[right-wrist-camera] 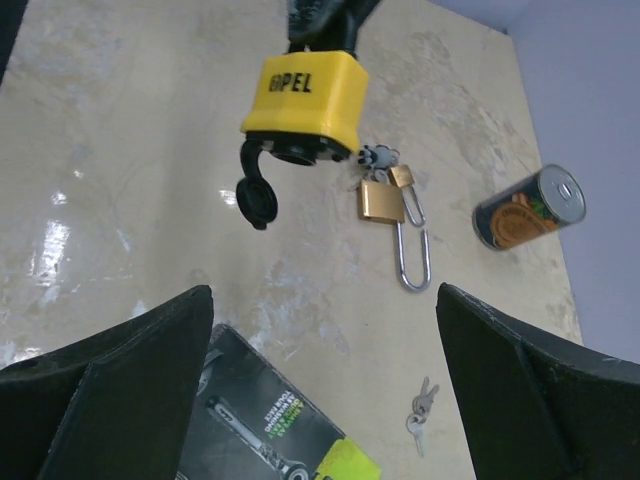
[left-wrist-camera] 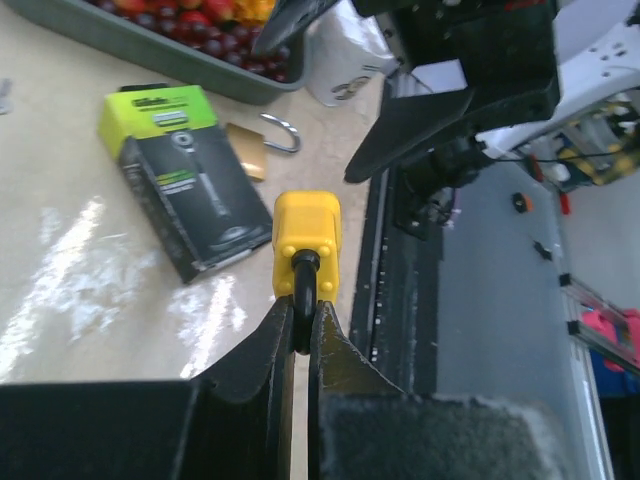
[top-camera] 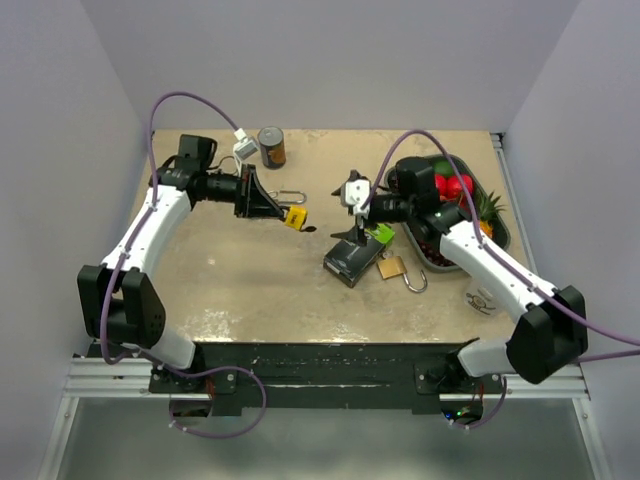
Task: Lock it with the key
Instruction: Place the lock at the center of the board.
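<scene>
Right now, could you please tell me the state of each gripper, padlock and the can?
yellow padlock: held aloft, keyhole cover flipped open.
left gripper: shut on its shackle.
right gripper: open, empty.
brass padlock by the box: lying flat, shackle looks open.
can: upright.

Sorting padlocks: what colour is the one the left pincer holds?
Yellow padlock, clearest in the right wrist view.

The table (top-camera: 250,290) is seen whole from high above, its near edge at frame bottom. Both wrist views are taken close, facing each other; the yellow padlock (top-camera: 296,218) is shared by all three.
</scene>
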### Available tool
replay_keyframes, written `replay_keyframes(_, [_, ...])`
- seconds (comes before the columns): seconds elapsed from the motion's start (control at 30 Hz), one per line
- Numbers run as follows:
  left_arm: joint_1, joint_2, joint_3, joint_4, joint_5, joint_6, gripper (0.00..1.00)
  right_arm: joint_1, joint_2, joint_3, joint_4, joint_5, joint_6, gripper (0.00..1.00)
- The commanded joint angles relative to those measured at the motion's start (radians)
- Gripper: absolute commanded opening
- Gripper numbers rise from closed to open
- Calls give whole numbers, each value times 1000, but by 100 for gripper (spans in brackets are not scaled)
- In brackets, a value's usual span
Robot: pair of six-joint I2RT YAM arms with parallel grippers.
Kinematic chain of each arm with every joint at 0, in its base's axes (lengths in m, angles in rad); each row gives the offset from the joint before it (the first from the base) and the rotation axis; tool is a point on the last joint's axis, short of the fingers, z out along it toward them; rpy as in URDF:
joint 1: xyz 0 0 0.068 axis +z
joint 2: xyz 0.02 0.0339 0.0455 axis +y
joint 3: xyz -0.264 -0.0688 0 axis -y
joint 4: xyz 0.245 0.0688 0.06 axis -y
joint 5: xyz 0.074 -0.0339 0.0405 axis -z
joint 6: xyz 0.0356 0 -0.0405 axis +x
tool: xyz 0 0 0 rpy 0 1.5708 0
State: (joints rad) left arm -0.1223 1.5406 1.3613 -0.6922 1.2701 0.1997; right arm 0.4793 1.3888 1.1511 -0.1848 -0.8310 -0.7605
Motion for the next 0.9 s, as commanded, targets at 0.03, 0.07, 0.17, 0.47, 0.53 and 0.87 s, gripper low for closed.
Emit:
replay_keyframes(0.03, [-30,-40,25,-102,218,79,0,106,-109,-83,19,9,-175,94])
replay_keyframes(0.07, [-39,-40,25,-137,222,104,0,125,-131,-102,31,39,-180,94])
replay_keyframes(0.17, [-59,-46,29,-205,230,158,0,179,-163,-126,70,72,-184,94])
replay_keyframes(0.47, [-88,-97,-18,-194,238,142,0,239,-195,-180,65,158,-278,87])
replay_keyframes(0.53, [-89,-102,-22,-194,236,139,0,237,-201,-189,56,167,-321,86])
replay_keyframes(0.87, [-97,-111,-45,-187,232,129,0,237,-214,-183,102,158,-298,70])
